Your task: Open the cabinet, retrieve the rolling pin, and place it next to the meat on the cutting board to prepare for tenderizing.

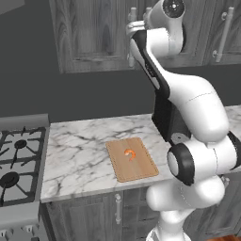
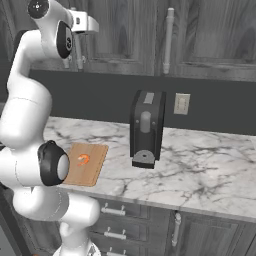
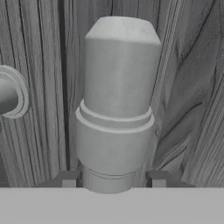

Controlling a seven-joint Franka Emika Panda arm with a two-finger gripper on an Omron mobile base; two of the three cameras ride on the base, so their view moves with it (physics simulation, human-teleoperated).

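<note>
White arm segments fill the lower right of the left base view, rising past the cutting board up to the cabinet. That board lies flat on the marble counter, close to the counter's front edge, with bare marble open to its left as far as the stove. On the board sits the meat, near its middle, with free board all around it. Both cabinet doors look closed against the frame. The gripper is up at the silver handle between the doors; its fingers are too hidden here to judge.

From the right base view, the arm stands at the left and the board shows beside its elbow, the meat on it. Right of the board stands a dark coffee machine, with a wide stretch of open counter beyond it. Above the board, the gripper meets the cabinet at a handle; a second handle hangs further right.

Close up in the hand view, the handle stands between the two finger tips, which sit apart on either side of it, loose rather than pinching. Cabinet wood grain lies right behind.
</note>
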